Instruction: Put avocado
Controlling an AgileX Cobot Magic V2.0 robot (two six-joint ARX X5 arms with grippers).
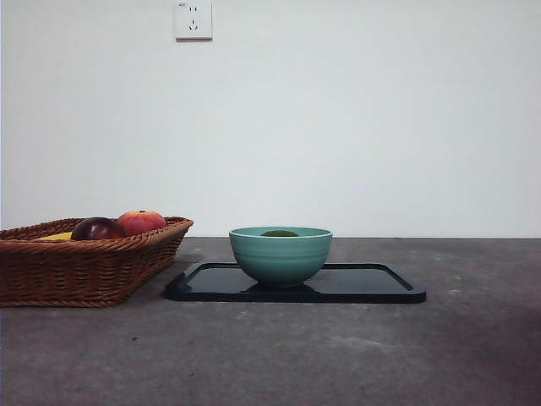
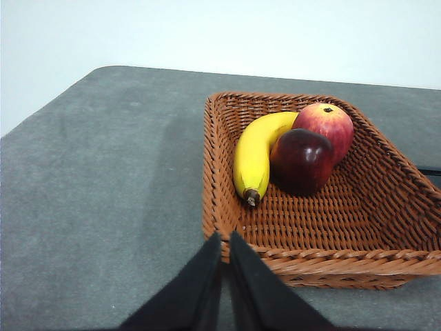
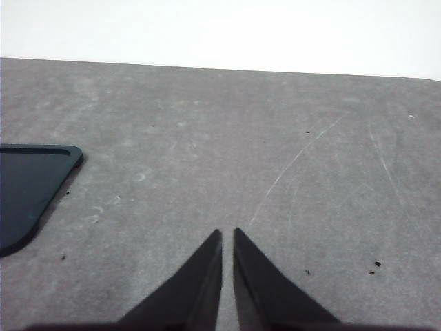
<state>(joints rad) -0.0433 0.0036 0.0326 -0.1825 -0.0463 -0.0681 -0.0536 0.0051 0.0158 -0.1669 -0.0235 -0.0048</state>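
Observation:
The avocado [image 1: 280, 233] lies inside the teal bowl [image 1: 281, 255]; only its dark green top shows above the rim in the front view. The bowl stands on a black tray [image 1: 372, 283]. My left gripper [image 2: 224, 238] is shut and empty, held above the near corner of the wicker basket [image 2: 386, 214]. My right gripper [image 3: 227, 234] is shut and empty above bare table, to the side of the tray's corner [image 3: 27, 193]. Neither gripper shows in the front view.
The wicker basket [image 1: 51, 271] stands left of the tray and holds a banana [image 2: 255, 152], a red-orange fruit [image 2: 325, 124] and a dark maroon fruit [image 2: 301, 160]. The grey table [image 1: 338, 355] reaches a white wall with a socket [image 1: 193, 19].

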